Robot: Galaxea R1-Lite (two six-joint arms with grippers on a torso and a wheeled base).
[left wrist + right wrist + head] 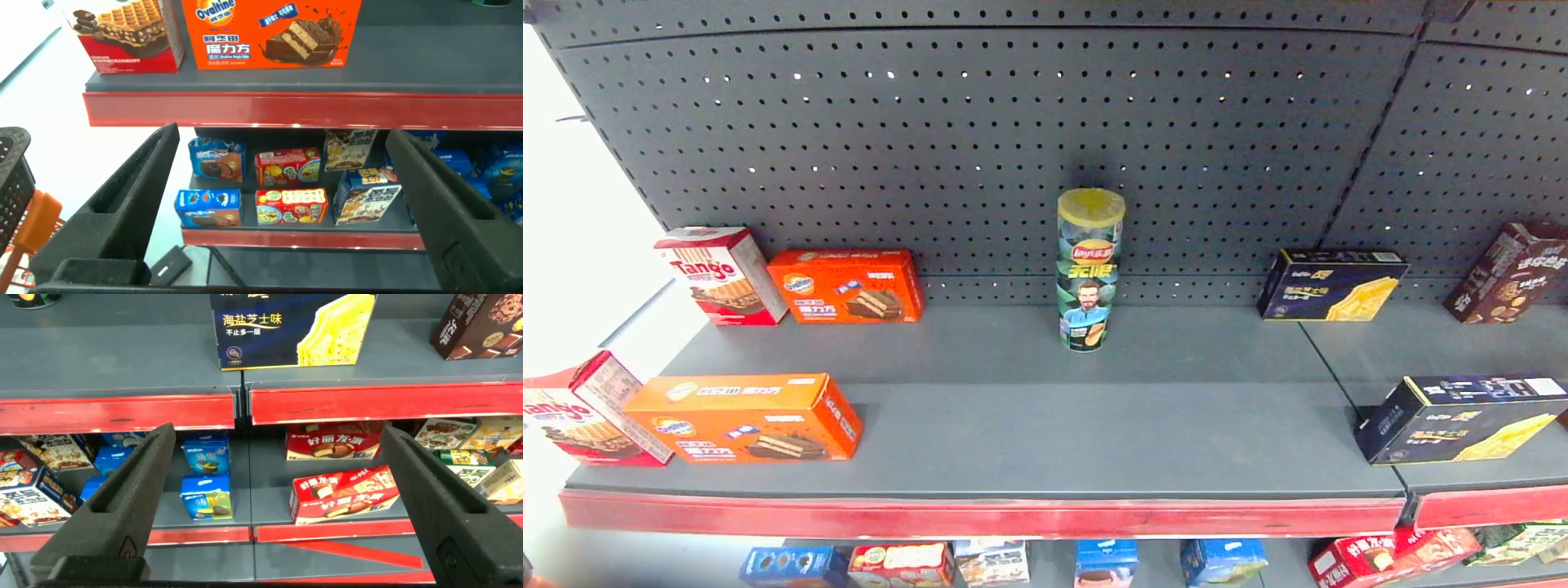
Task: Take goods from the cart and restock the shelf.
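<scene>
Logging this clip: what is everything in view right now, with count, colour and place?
Tall green chip canister with yellow lid: one, upright, back middle of the upper shelf.
Orange cardboard boxes: two, one back left, one front left.
Red-and-white wafer boxes: two, each just left of an orange box.
Dark boxes with yellow print: two, back right and front right.
Dark brown boxes: two, far right back and far right front.
Small snack boxes: several, blue and red, lower shelves.
Grey metal shelf: one, red front edge.
Black mesh basket: one, orange handle, near the left gripper.
Left gripper: black, jaws open.
Right gripper: black, jaws open.
</scene>
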